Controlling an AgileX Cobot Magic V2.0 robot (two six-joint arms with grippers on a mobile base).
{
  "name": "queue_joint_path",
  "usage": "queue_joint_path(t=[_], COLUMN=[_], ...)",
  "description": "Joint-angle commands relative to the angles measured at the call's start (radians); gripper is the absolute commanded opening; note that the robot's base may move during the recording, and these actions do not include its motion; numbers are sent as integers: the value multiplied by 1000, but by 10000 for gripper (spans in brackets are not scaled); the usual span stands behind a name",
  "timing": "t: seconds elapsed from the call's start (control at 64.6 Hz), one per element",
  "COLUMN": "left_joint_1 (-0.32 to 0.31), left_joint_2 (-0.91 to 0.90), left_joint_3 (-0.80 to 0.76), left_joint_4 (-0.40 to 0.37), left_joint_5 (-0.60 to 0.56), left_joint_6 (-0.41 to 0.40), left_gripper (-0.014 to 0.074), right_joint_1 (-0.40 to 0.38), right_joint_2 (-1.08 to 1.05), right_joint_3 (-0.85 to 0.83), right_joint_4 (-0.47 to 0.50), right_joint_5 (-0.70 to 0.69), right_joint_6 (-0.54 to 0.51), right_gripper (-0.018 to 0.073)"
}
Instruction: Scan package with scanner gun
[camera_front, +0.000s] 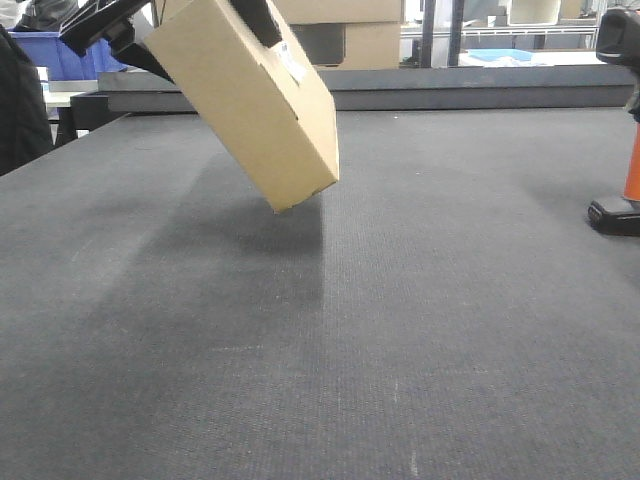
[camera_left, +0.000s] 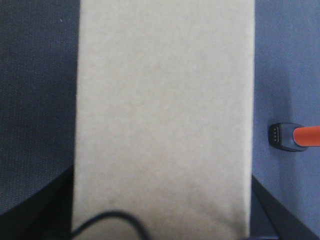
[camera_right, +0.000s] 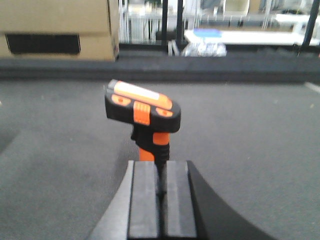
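Left gripper (camera_left: 162, 220) clamped on cardboard box (camera_front: 255, 110), held tilted clear of the mat (camera_front: 400, 350), long axis sloping down-right. Scanner gun (camera_right: 142, 107) stands upright well to its right, just beyond right gripper (camera_right: 160, 200), pads together; right arm nearer

Above the desk (camera_front: 400, 330), far left: package (camera_front: 250, 110), tilted in the left pincer (camera_front: 200, 35), lowest corner clear of the surface. Well apart at the right edge, upright on the desk: scanner (camera_front: 615, 213). Right pincer (camera_right: 160, 195) just before its handle. Behind the desk, a carton (camera_front: 350, 45).
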Motion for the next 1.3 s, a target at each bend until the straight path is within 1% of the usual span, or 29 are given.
queue_joint_path(t=[0.0, 0.108, 0.17, 0.31, 0.418, 0.557, 0.681, 0.758, 0.82, 0.882, 0.929, 0.944, 0.99, 1.006, 1.052, 1.114, 1.145, 1.285], left_joint_1=[-7, -7, -7, -7, -7, -7, -7, -7, -7, -7, -7, -7, -7, -7, -7, -7, -7, -7], left_joint_2=[-2, -2, -2, -2, -2, -2, -2, -2, -2, -2, -2, -2, -2, -2, -2, -2, -2, -2], left_joint_3=[-4, -4, -4, -4, -4, -4, -4, -4, -4, -4, -4, -4, -4, -4, -4, -4, -4, -4], left_joint_4=[-10, -10, -10, -10, -10, -6, -4, -4, -4, -4, -4, -4, -2, -2, -2, -2, -2, 0], left_joint_5=[-24, -24, -24, -20, -17, -16, -16, -16, -16, -16, -16, -16, -14, -14, -12, -9, -9, -8], left_joint_6=[-5, -5, -5, -4, -4, -4, -4, -4, -4, -4, -4, -4, -4, -4, -4, -4, -4, -4], left_gripper=[-111, -111, -111, -111, -111, -111, -111, -111, -111, -111, -111, -111, -111, -111, -111, -111, -111, -111], right_joint_1=[-3, -3, -3, -3, -3, -3, -3, -3, -3, -3, -3, -3, -3, -3, -3, -1, 1, 1], right_joint_2=[141, 299, 357, 496, 615, 771, 885, 942, 977, 1013, 1034, 1040, 1058, 1064, 1077, 1095, 1103, 1144], right_joint_3=[-10, -10, -10, -10, -10, -10, -10, -10, -16, -31, -43, -48, -67, -72, -92, -123, -136, -185], right_joint_4=[-14, -14, -14, -11, 13, 40, 87, 101, 101, 101, 101, 101, 101, 101, 101, 99, 99, 101], right_joint_5=[-141, -334, -403, -503, -600, -761, -892, -943, -944, -942, -946, -946, -946, -946, -942, -922, -913, -911], right_joint_6=[-1, -1, -1, -1, -1, -1, -1, -1, -1, -1, -1, -1, -1, -1, 1, 1, 1, 1], right_gripper=[-167, -167, -167, -167, -167, -167, -167, -167, -163, -100, -14, 40, 165, 186, 362, 517, 580, 570])
